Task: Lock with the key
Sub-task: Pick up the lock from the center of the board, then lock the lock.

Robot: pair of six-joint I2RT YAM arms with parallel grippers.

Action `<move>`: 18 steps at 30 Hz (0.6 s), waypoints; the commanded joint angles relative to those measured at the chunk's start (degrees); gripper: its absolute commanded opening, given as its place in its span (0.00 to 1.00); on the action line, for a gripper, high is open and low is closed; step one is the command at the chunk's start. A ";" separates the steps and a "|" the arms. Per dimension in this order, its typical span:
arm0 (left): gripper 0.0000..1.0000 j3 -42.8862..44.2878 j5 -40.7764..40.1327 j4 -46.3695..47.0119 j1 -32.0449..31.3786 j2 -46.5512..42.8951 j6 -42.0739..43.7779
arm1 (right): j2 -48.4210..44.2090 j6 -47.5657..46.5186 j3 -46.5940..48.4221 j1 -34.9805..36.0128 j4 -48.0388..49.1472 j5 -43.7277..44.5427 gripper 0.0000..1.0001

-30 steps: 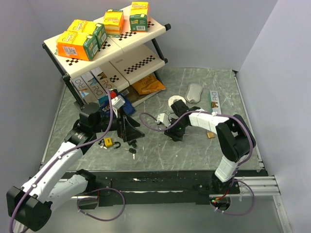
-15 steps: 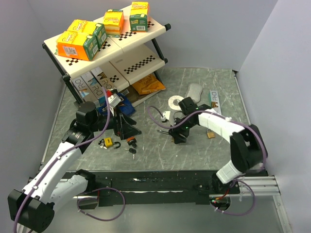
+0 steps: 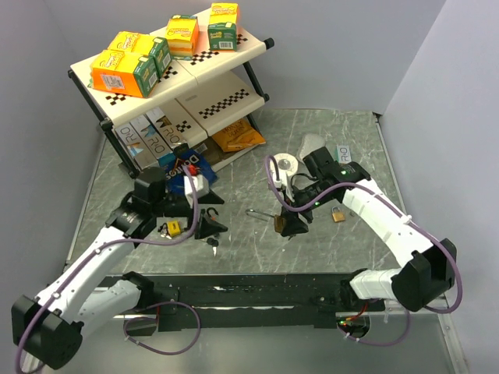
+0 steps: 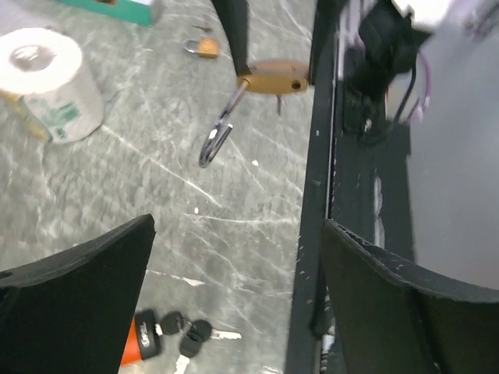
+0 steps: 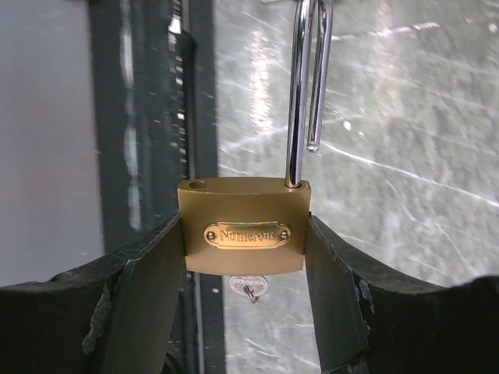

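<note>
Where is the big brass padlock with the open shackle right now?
The brass padlock is clamped by its body in the right pincer, near the centre of the top view, with a smaller padlock lying to its right.

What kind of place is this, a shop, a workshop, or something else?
Most likely a robot test cell in a lab: the left arm and right arm are bolted at the near edge of the table, plain walls box it in, and the shelf rack of cartons looks staged.

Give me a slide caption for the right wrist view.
The right gripper holds a brass padlock between its jaws, steel shackle open, above the grey marbled tabletop.
</note>
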 commanded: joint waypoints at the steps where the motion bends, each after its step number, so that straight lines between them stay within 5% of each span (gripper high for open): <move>1: 0.89 1.82 -3.19 -0.36 -6.46 3.24 12.13 | -2.93 0.37 4.01 0.74 -2.51 -7.82 0.27; 11: 0.80 2.52 -6.36 3.95 -12.09 8.87 11.52 | -4.52 1.51 4.80 4.61 -2.95 -7.21 0.26; 18: 0.63 1.56 -9.17 7.11 -15.17 9.75 8.62 | -4.34 2.22 4.54 6.11 -2.51 -6.77 0.26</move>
